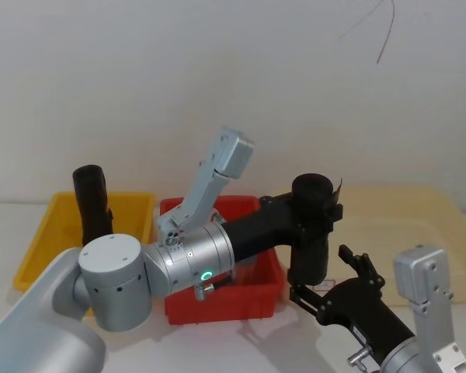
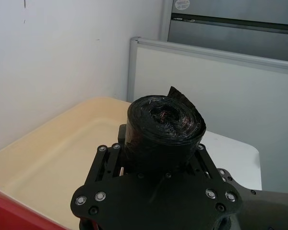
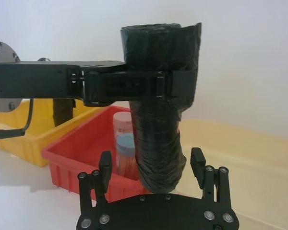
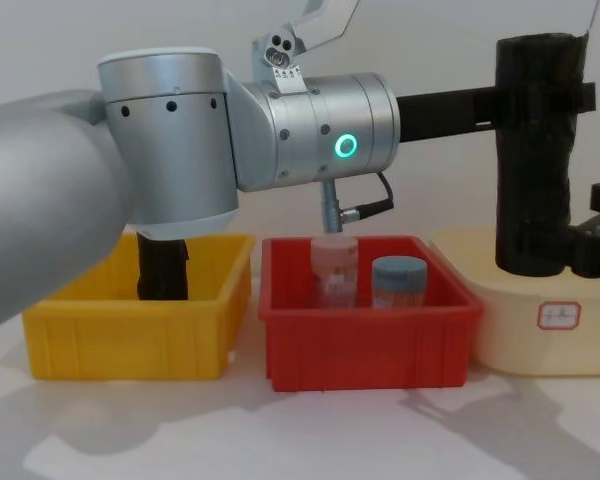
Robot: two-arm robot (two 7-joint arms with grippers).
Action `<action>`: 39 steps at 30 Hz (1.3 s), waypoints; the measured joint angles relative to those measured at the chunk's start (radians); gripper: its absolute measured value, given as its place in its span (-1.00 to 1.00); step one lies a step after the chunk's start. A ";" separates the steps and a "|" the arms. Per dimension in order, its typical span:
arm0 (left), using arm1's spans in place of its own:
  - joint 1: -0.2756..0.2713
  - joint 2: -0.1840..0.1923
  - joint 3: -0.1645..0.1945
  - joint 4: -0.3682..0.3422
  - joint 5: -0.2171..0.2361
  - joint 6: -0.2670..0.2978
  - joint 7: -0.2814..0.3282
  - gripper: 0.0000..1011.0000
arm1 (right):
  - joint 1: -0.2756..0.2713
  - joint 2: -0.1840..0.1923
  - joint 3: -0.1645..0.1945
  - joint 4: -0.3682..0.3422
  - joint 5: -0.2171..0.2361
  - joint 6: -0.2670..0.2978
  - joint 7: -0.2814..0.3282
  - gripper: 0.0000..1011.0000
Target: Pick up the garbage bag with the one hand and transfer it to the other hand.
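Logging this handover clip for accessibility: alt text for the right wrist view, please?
The left gripper clamps the upright garbage bag high up, while the open right gripper flanks its lower end without touching. A red bin holding jars stands behind.

Left claw (image 1: pixel 317 211) outstretched, tight on the garbage bag (image 4: pixel 533 215); right claw (image 3: pixel 151 163) lower, fingers wide either side

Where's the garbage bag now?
The garbage bag is upright on the right in the chest view, over the cream tub, clamped by the left hand, its bottom inside the open right hand.
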 joint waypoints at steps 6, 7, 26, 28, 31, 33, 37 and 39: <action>0.000 0.000 0.001 0.000 -0.001 -0.001 0.000 -0.04 | 0.010 -0.002 -0.005 0.007 -0.009 0.002 0.008 0.98; 0.000 0.000 0.001 0.000 -0.001 -0.001 0.000 -0.04 | 0.013 -0.003 -0.005 0.011 -0.011 0.003 0.011 0.98; 0.000 0.000 0.001 0.000 -0.001 -0.001 0.000 -0.04 | 0.097 -0.028 -0.002 0.083 -0.030 0.013 0.040 0.98; 0.000 0.000 0.001 0.000 -0.001 -0.001 0.000 -0.04 | 0.105 -0.031 -0.002 0.089 -0.030 0.016 0.044 0.98; 0.000 0.000 0.001 0.000 -0.001 -0.001 0.000 -0.04 | 0.124 -0.037 -0.002 0.103 -0.030 0.024 0.052 0.98; 0.000 0.000 0.001 0.000 -0.001 -0.001 0.000 -0.04 | 0.139 -0.042 -0.002 0.113 -0.029 0.030 0.059 0.98; 0.000 0.000 0.001 0.000 -0.001 -0.001 0.000 -0.04 | 0.160 -0.050 -0.002 0.127 -0.025 0.043 0.069 0.84; 0.000 0.000 0.001 0.000 -0.001 -0.001 0.000 -0.04 | 0.169 -0.055 0.000 0.135 -0.021 0.050 0.074 0.76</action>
